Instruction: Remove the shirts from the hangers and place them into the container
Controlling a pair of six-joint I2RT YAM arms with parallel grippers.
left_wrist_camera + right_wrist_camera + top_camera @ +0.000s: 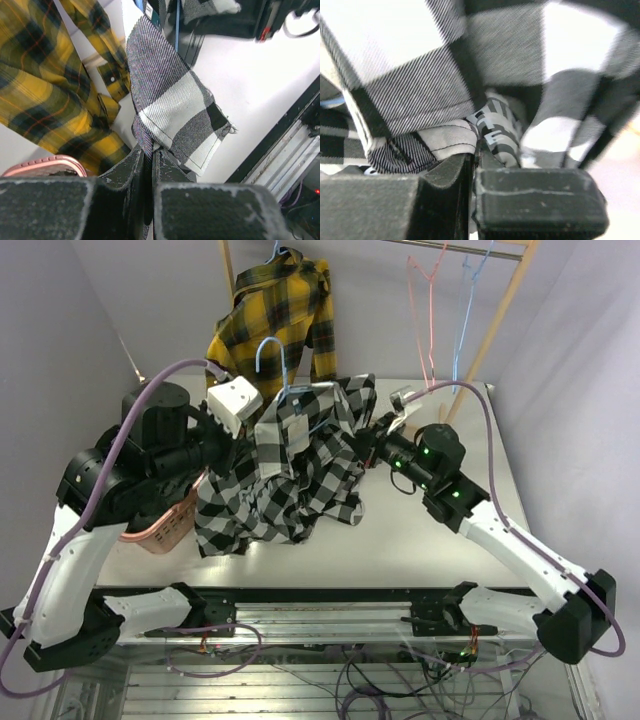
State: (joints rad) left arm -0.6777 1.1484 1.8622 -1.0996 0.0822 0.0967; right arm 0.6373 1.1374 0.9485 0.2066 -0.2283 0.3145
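Two shirts are in view. The checked shirt (290, 475) hangs in a bunch above the middle of the desk (400, 540), held between both arms, its lower folds reaching down toward the desk. The yellow plaid shirt (270, 315) hangs behind it at the back left. Four hangers can be counted: a light blue hanger (284, 365) sticking up from the checked shirt's top, a blue hook (278, 252) above the yellow plaid shirt, and a pink hanger (431, 330) beside a bare blue hanger (462, 320) on the wooden rack (500, 320) at the back right. One pink basket (165, 530) sits at the desk's left edge, partly under the left arm, beside the checked shirt. The left tool (148, 157) is closed, pinching a checked corner. The right tool (474, 162) is closed on checked cloth too.
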